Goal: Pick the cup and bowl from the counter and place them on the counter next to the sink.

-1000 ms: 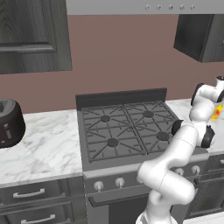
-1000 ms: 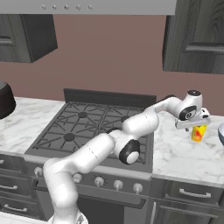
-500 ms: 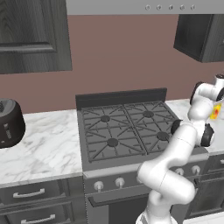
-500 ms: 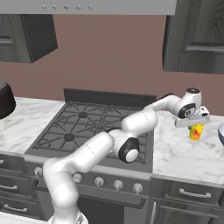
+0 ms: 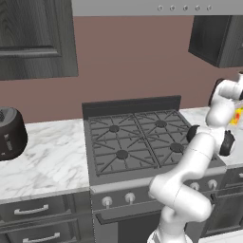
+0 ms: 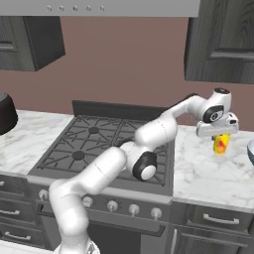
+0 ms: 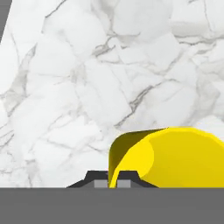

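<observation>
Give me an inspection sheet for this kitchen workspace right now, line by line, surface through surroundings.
Surface: white marble counter on both sides of the gas stove.
Job's things: yellow cup right of the stove; bowl at the frame's right edge, cut off.
Clutter: dark appliance on the left counter.
Hand: hand shut on the cup's rim, cup apparently raised off the marble.
Cables: nothing seen.
Surroundings: dark cabinets, brown wall.

bowl (image 6: 251, 152) cut by right edge, cup (image 5: 238, 116) half behind arm, dark appliance (image 5: 10, 134) cropped left
</observation>
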Robot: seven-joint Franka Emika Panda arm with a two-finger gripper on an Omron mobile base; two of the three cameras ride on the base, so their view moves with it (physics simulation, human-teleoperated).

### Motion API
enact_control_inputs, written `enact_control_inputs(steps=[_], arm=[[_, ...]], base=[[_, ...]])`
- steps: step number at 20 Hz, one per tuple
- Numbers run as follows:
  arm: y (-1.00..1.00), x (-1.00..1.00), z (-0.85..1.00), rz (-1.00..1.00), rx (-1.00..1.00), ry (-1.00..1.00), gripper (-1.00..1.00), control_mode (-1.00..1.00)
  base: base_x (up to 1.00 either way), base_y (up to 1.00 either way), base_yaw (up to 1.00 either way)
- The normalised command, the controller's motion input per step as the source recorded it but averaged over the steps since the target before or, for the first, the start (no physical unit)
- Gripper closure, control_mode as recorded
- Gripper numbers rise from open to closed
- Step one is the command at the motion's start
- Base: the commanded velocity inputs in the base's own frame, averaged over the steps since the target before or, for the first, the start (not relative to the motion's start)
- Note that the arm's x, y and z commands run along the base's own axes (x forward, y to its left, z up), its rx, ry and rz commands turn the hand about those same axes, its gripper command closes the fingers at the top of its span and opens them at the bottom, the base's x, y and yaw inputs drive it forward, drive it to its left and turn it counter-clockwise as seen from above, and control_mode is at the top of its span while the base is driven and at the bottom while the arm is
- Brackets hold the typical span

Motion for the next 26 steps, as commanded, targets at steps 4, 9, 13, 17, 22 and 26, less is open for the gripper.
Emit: enact_control_inputs(steps=[4,9,13,17,22,26], arm=[[0.59,-0.58,0.00,0.00,0.05,-0.12,1.00,-1.00],[0.82,-0.53,0.00,0.00,0.06,-0.18,1.00,-1.00],[0.79,-0.55,0.00,0.00,0.02,-0.18,1.00,-1.00],[0.64,-0.61,-0.23,0.00,0.00,-0.20,1.00,-1.00],[0.67,-0.63,-0.10,0.00,0.00,-0.21,1.00,-1.00],[0.67,-0.65,-0.06,0.00,0.00,-0.21,1.00,-1.00]], base=[[0.00,0.00,0.00],[0.00,0.00,0.00],[0.00,0.00,0.00],[0.00,0.00,0.00],[0.00,0.00,0.00],[0.00,0.00,0.00]])
